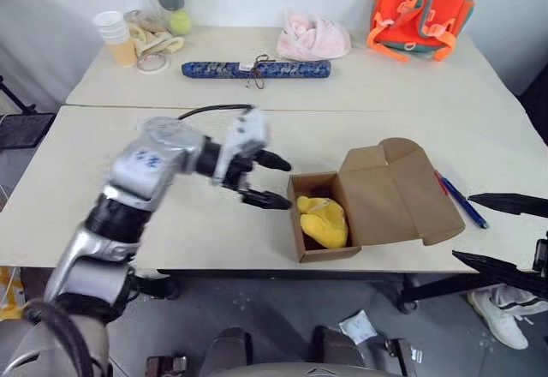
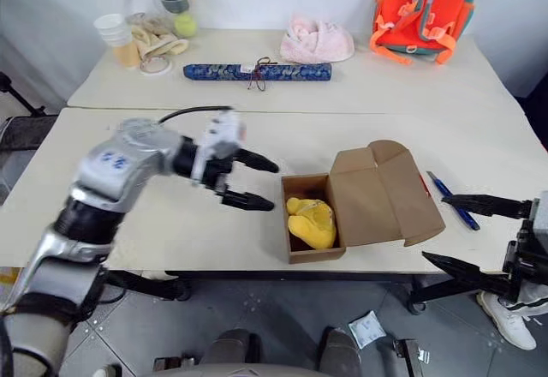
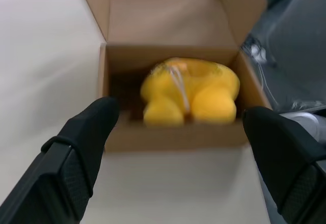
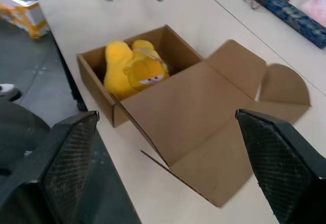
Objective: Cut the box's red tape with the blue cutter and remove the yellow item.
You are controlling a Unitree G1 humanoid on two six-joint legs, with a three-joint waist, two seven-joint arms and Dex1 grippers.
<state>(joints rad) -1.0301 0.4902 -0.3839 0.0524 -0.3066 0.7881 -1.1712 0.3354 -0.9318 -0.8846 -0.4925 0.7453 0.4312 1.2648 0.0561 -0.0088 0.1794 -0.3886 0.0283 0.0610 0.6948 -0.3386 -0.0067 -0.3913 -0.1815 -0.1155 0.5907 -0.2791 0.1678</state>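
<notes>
Matt cardboard box (image 1: 377, 201) — plush yellow item (image 1: 323, 221)

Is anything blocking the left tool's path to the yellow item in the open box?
Nothing visible. The box lid is folded back, the yellow item lies exposed, and the open left tool hovers just beside the box, facing it.

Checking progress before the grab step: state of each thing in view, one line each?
box: open, lid folded back flat on the table
yellow item: still inside the box, not gripped
blue cutter: lying on the table beside the lid, not held
left gripper: open, empty, just short of the box's open side
right gripper: open, empty, off the table's near edge
dark-blue roll: tied with string, lying on the far table
</notes>
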